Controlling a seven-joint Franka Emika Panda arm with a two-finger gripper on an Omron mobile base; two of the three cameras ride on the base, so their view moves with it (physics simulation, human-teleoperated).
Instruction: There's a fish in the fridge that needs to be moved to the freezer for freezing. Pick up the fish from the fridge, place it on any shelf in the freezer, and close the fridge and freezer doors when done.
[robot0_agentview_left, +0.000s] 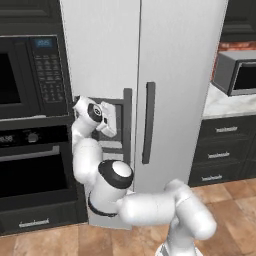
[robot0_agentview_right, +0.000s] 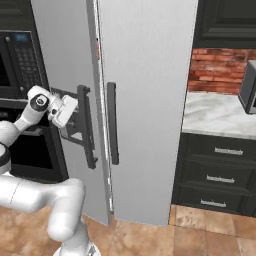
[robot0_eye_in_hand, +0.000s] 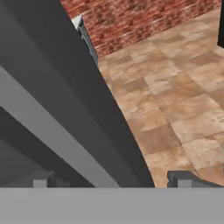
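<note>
The wide-spread, empty fingers (robot0_eye_in_hand: 111, 181) straddle the dark vertical bar handle (robot0_agentview_right: 86, 125) of the narrow pale grey freezer door (robot0_agentview_right: 65, 75). They could slip off it when pulling. The fish, judged behind the doors, cannot be seen.

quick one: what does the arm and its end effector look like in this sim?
Glossy white arm of rounded tubular links with dark rings at the joints. The wrist ends in a boxy white hand, the gripper, with a round dark cap beside it. Two small dark grey fingers show in the hand view. No cables visible, but a small pale ring marking on the dark cap.
</note>
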